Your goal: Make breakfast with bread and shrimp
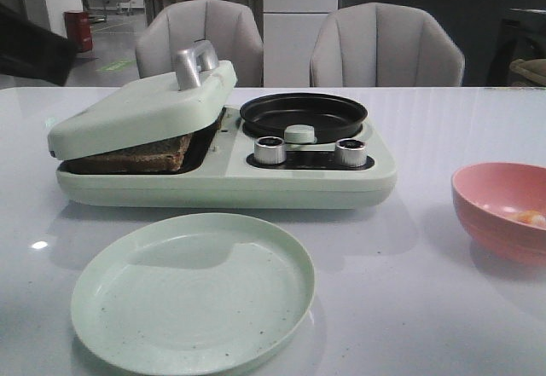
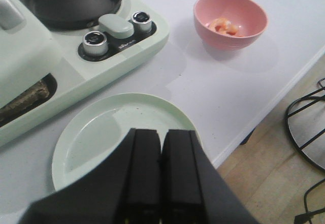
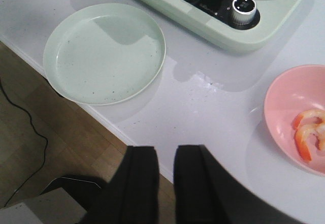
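The shrimp point(image 3: 307, 135) lies in the pink bowl point(image 1: 490, 201), which stands on the white table point(image 1: 426, 308) to the right of the pale green breakfast machine point(image 1: 299, 176). In the right wrist view it looks like curled orange and white pieces lying together, so I cannot say for sure if it is only one. I judge it light, soft and a little slippery, and small against the fingers; a gentle hold across the thick middle of the curl seems safest, because the thin tail end may slide out.

The bread point(image 1: 136, 156) is inside the toasting side of the machine, under the lid point(image 1: 136, 112), which rests tilted on it and does not close fully. Only the dark crust edge shows, so I cannot count the slices. Toast is probably light, stiff and crumbly; it should be taken by an edge after the lid is lifted by its grey handle point(image 1: 194, 62).

The black pan point(image 1: 303, 113) and the green plate point(image 1: 192, 291) in front of the machine hold nothing.

The left gripper point(image 2: 161, 176) hangs over the plate with its fingers pressed together, holding nothing. The right gripper point(image 3: 166, 183) is near the table edge, fingers a narrow gap apart, also with nothing in them
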You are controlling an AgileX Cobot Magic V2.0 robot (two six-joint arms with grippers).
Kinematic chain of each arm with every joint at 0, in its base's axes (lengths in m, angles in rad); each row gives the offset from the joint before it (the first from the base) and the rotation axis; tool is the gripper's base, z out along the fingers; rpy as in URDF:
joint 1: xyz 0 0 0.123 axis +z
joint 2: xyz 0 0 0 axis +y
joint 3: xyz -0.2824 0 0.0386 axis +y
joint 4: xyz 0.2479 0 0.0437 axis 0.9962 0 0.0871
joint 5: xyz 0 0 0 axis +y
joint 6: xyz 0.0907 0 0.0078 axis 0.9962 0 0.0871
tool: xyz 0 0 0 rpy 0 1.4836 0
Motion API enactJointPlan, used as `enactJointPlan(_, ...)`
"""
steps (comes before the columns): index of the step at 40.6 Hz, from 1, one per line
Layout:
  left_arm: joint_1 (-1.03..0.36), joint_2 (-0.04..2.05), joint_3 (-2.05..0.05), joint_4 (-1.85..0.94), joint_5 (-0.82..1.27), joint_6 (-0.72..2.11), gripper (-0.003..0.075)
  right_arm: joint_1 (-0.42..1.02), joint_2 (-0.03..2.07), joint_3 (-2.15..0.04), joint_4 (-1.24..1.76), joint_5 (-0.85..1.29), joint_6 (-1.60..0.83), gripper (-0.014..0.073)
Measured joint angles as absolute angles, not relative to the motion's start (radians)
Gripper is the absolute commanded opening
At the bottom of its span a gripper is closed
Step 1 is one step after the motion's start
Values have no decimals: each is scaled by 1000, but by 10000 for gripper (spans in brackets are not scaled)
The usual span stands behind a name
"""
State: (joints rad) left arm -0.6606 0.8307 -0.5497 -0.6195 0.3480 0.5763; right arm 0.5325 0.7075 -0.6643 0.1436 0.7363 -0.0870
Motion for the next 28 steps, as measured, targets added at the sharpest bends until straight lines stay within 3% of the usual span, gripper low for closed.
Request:
enactJointPlan(12, -675, 648, -520, -649, 416, 576, 98, 533, 707, -664, 144, 736, -87, 241)
enactJointPlan(28, -675, 630, -516, -653, 439, 576, 98, 533, 707, -664, 144, 722, -87, 242)
